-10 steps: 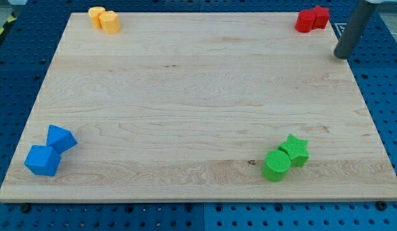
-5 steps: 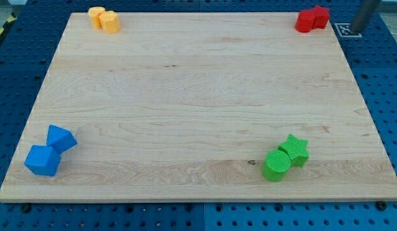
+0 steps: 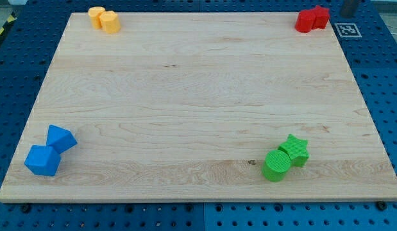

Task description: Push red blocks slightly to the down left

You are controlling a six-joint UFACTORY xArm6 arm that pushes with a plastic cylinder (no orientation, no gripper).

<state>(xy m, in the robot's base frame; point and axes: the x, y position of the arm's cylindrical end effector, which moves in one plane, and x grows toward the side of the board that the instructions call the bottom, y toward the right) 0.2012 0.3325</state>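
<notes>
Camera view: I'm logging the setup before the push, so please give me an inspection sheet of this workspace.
Surface: wooden board, flat, blocks only in its corners.
Job's things: red blocks, two touching, at the view's top right corner.
Clutter: orange blocks top left; blue blocks bottom left; green cylinder touching green star bottom right.
Grippers: none; my tip sits off the board, to the view's right of the red blocks, apart from them.
Cables: nothing seen.
Surroundings: blue pegboard; printed marker tag beside the board.
</notes>
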